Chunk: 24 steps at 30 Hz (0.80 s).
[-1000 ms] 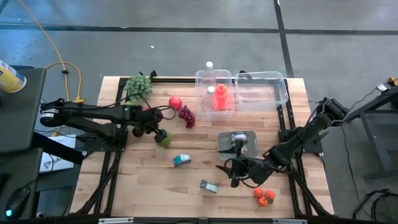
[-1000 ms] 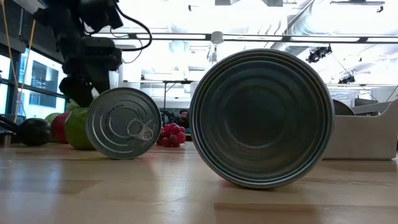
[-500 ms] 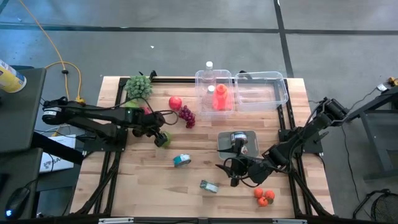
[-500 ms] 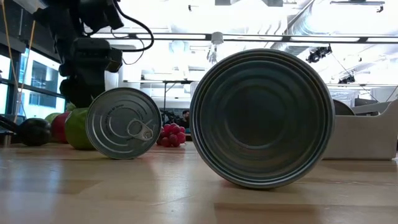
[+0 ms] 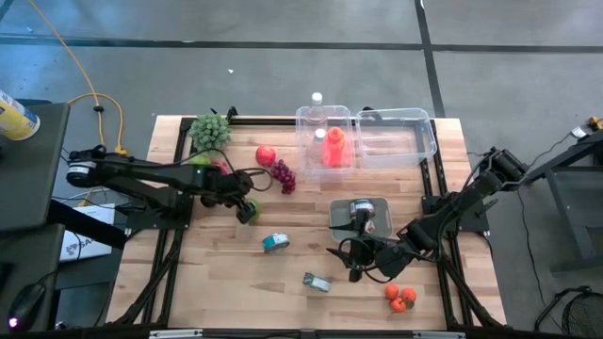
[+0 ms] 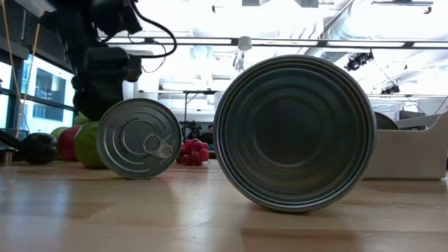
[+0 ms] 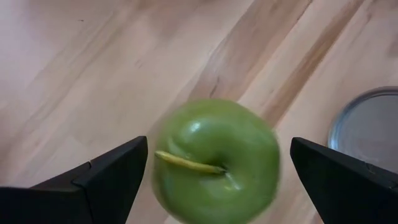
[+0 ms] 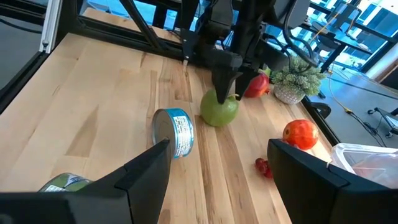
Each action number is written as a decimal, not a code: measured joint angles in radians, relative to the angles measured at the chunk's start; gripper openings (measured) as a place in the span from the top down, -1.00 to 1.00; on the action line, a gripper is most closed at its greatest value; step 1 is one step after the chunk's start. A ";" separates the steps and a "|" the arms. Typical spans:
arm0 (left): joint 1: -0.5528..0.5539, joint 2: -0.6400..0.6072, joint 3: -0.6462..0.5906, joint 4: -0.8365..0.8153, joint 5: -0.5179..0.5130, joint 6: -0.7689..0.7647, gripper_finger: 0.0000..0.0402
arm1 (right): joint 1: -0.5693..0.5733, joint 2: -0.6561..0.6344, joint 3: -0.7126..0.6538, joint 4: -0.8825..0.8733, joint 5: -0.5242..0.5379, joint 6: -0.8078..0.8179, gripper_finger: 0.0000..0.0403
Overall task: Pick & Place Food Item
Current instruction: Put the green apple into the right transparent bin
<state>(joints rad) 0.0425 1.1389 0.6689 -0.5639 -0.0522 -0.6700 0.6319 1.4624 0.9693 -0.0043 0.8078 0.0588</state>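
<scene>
My left fingers (image 7: 106,180) stand spread wide on either side of the green apple (image 7: 216,160), one at the lower left and one at the lower right of the left wrist frame, neither touching the fruit. The apple's stem side faces the camera, and the rim of a tin (image 7: 368,127) shows at the right edge.

In the high frame the left gripper (image 5: 243,200) sits left of centre, right over the apple (image 5: 248,212) on the wooden surface (image 5: 212,273). The right wrist frame shows the same: the dark gripper (image 8: 225,79) pointing down onto the top of the apple (image 8: 219,109), which rests on the surface.

My right gripper (image 5: 353,256) lies low in the lower middle of the high frame, and its fingers (image 8: 142,177) are parted, holding nothing.

Around the apple in the high frame: a blue tin (image 5: 274,243) on its side just below and right of it, a second tin (image 5: 317,281) further down, purple grapes (image 5: 283,175) and a red fruit (image 5: 266,154) above right, a green potted plant at the upper left. Two clear bins (image 5: 396,135) stand at the upper middle, one holding a red bottle (image 5: 333,147). A grey tray (image 5: 341,215) sits right of centre and small orange fruits (image 5: 400,298) at the lower right.

In the low frame the apple (image 6: 85,145) peeks out at the left behind a tin (image 6: 138,138).
</scene>
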 joint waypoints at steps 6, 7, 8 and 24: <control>0.000 0.076 0.001 0.006 -0.003 0.015 -0.91 | 0.000 0.000 0.000 0.000 0.000 0.001 -0.26; -0.001 0.092 0.003 0.008 -0.003 0.015 -0.91 | 0.000 0.000 0.000 0.000 0.000 0.001 -0.26; 0.000 0.105 0.004 0.012 -0.002 0.015 -0.91 | 0.000 0.000 0.000 0.000 0.000 0.001 -0.26; 0.000 0.164 0.003 0.047 0.009 0.021 -0.64 | 0.000 -0.001 0.000 0.000 0.000 0.001 -0.26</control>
<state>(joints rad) 0.0425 1.3033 0.6720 -0.5169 -0.0433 -0.6487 0.6319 1.4616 0.9695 -0.0047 0.8078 0.0600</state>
